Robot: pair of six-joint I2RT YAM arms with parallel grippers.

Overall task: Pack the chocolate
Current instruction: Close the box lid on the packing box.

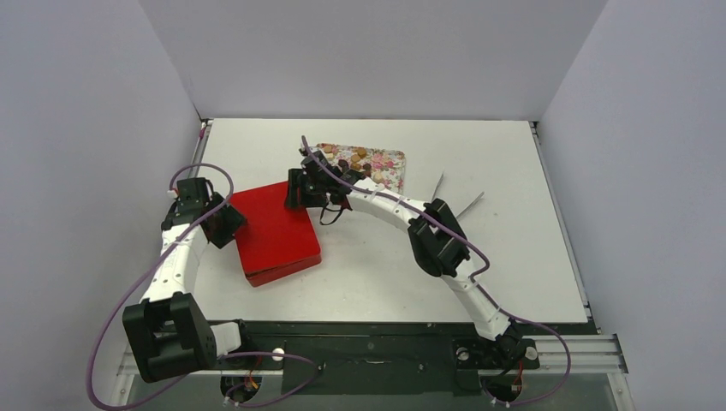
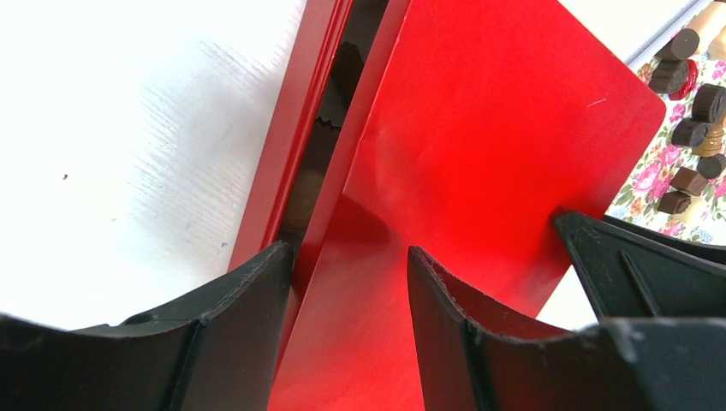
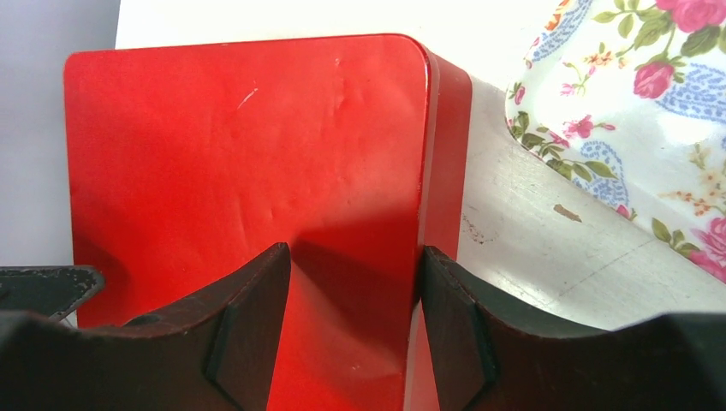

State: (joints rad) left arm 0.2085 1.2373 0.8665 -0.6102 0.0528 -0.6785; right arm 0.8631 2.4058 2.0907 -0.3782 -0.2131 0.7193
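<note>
Top view: the glossy red rectangular box (image 1: 276, 233) has the left gripper (image 1: 224, 224) at its left edge and the right gripper (image 1: 301, 192) at its far edge. Loose chocolate (image 1: 355, 159) lies on the floral tray (image 1: 391, 174) beyond the box.

Left wrist: the jaws straddle the tilted red lid (image 2: 479, 154). Dark pieces show in the gap beneath, so closing seems to be the aim.

Right wrist: the jaws straddle the lid too. I cannot tell whether either gripper is clamped on it.

The red lid (image 3: 244, 163) has a glossy, smooth lacquer finish, with some fine scratches and shallow dents in it. The rim of the red box (image 2: 287, 137) under it shines in the same way. The left gripper (image 2: 349, 257) and the right gripper (image 3: 355, 253) are of black matt plastic, rough at the worn edges. The tray (image 3: 633, 111) looks glazed and smooth. The table (image 3: 531, 248) is white, matt and scuffed. The chocolate (image 2: 709, 101) is dull, almost without shine.
</note>
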